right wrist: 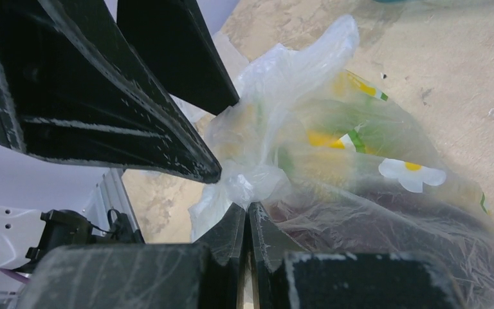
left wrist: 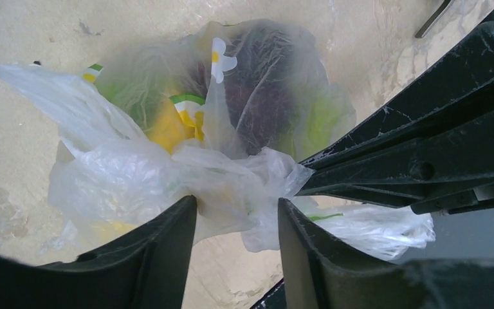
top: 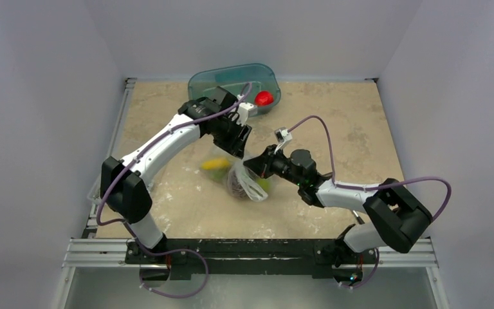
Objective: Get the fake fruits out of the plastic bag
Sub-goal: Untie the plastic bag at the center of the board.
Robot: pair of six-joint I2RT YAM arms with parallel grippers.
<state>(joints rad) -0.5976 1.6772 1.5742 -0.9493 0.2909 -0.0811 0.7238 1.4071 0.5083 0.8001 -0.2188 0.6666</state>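
Tan, stone-look bench point(top: 341, 129), plain white walls point(top: 38, 96): both arms meet at the neck of the plastic bag point(top: 247, 183).
R gripper point(right wrist: 249, 214) is clamped on the twisted whitish neck, prob. to anchor it. L gripper point(left wrist: 237, 205) stands spread w/ the bunched folds between its fingers, not squeezing, likely set to tug the mouth apart. Bag lies mid-bench: thin, crinkly, see-through, w/ a daisy print point(left wrist: 222, 59). Fake fruits point(left wrist: 244, 109) sit inside, incl. a glossy yellow banana point(left wrist: 167, 129) and a dark purple grape bunch point(left wrist: 260, 96).
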